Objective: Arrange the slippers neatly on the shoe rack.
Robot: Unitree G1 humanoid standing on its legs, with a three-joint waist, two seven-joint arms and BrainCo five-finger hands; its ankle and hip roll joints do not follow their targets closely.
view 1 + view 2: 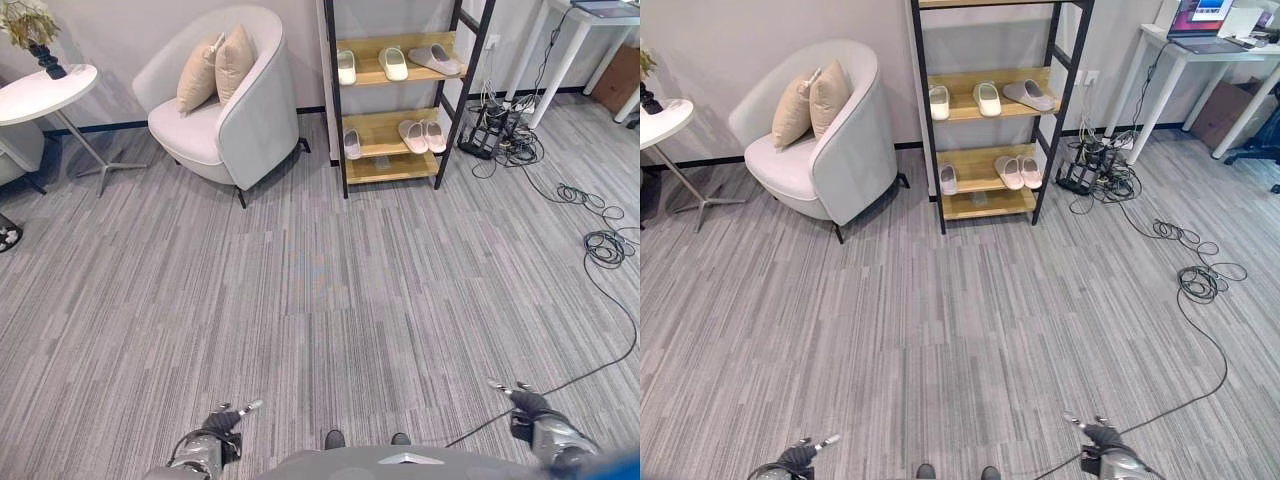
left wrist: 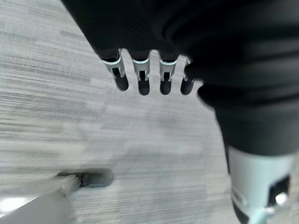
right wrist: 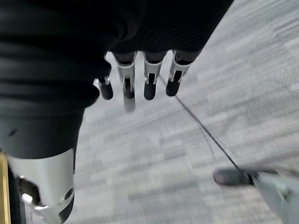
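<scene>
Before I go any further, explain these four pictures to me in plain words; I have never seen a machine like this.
This is a two-legged humanoid robot with two arms ending in fingered hands. Two pictures come from a stereo camera on its head, looking down and ahead. The other two come from cameras on its wrists, looking past its own fingers at the grey carpet.

Its left hand and right hand hang low at its sides, fingers relaxed, holding nothing.

Across the room stands the shoe rack. Pale slippers already lie on its upper shelf, and more on its lower shelf. Beside the rack is an armchair with cushions.
</scene>
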